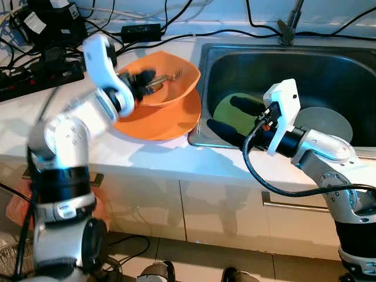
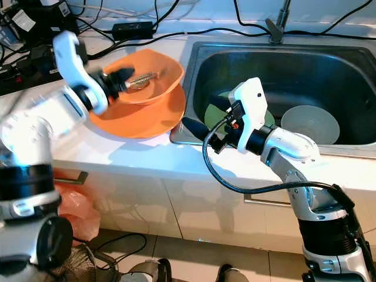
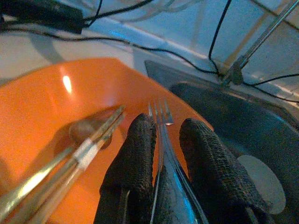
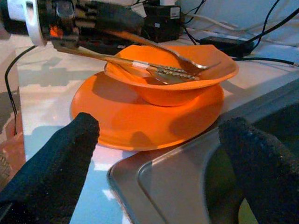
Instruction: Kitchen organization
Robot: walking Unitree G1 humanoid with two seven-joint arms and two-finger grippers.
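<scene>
Left end effector point(image 3: 161, 154) pinches silver metal fork point(image 3: 161, 122) over orange plastic bowl point(image 1: 176, 85); right end effector point(image 4: 163, 163) wide apart at steel sink point(image 1: 276, 59) edge.

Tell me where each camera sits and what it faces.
Head eyes: look down at the counter, orange bowl and sink; both arms show.
Left wrist: along the left end effector, shut on the fork over the bowl.
Right wrist: between the open right end effector fingers, faces the bowl, shared by all views.
</scene>
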